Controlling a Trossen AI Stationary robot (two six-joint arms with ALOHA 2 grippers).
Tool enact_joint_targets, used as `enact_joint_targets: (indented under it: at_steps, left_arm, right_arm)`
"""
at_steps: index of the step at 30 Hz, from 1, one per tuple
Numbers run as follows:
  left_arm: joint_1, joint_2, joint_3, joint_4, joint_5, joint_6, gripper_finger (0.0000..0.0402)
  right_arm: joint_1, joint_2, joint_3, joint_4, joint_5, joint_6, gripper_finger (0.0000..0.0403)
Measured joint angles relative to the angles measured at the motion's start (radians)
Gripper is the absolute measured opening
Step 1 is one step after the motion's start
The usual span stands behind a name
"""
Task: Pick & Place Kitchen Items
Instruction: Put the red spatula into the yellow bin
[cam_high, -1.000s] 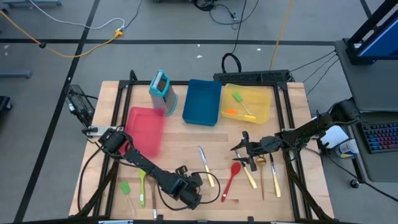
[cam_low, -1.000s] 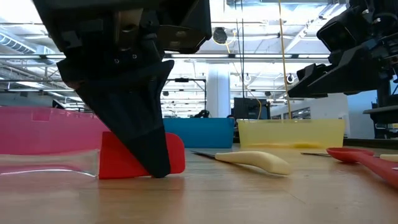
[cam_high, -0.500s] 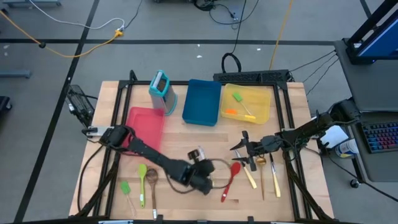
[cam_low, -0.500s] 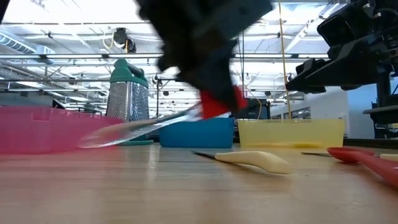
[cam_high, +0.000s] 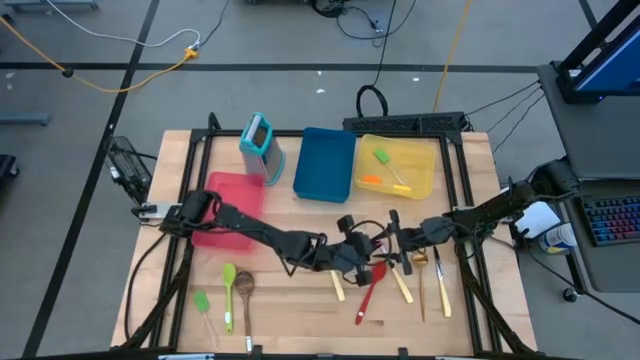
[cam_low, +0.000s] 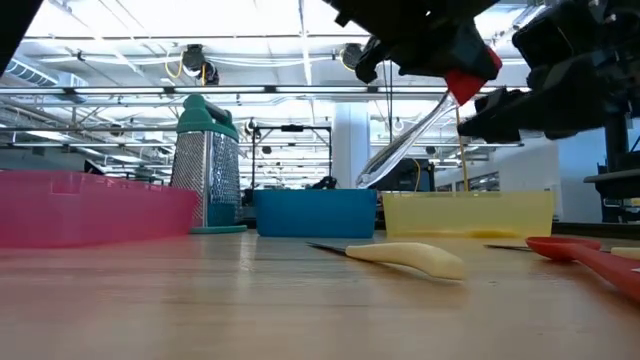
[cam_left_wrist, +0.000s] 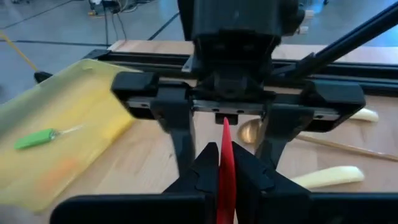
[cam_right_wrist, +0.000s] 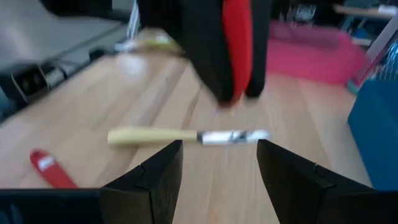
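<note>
My left gripper (cam_left_wrist: 224, 163) is shut on a red mini spatula (cam_low: 468, 82) with a clear handle (cam_low: 400, 140), held high above the middle of the table (cam_high: 300, 300). My right gripper (cam_right_wrist: 217, 180) stands open facing it (cam_high: 392, 243); the spatula is short of its fingers. Flat on the table lie a cream-handled knife (cam_low: 405, 257), a red spoon (cam_high: 372, 285), another knife (cam_high: 402, 285) and a gold spoon (cam_high: 421, 285). A green spoon (cam_high: 228, 295), a wooden spoon (cam_high: 246, 295) and a green spatula (cam_high: 203, 305) lie near left. My left gripper pinches the spatula's red blade (cam_left_wrist: 225, 144) between its two fingers; the blade shows edge-on between them. The fingers come nearly level from the table's left. The spatula is lifted clear, and its clear handle (cam_low: 385, 160) slants down below the gripper.
At the back stand a yellow tray (cam_high: 425, 180) with a green and an orange spatula, a blue tray (cam_high: 325, 162), a red tray (cam_high: 232, 208) and a teal upright grater (cam_high: 260, 147). Free wood lies near the front middle.
My left gripper has risen from the table's near middle and swung toward the right arm, tipping from pointing down to almost level. The red spatula, whose blade stood on the table, is now lifted clear with its handle hanging.
</note>
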Motion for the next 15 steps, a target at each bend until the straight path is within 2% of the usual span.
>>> enact_joint_targets:
  at_steps: [7, 12, 15]
  left_arm:
    - [0.018, 0.0, 0.0, 0.013, 0.008, -0.001, 0.0013]
    - [0.015, 0.0, 0.0, 0.06, 0.009, 0.002, 0.0026]
    - [0.016, 0.0, 0.0, 0.077, 0.009, 0.015, 0.002]
  right_arm:
    - [0.0, 0.001, 0.0, 0.121, 0.0, 0.027, 0.0199]
    - [0.0, 0.038, 0.0, 0.185, 0.0, 0.034, 0.0198]
    - [0.0, 0.069, 0.0, 0.258, 0.0, 0.035, 0.0191]
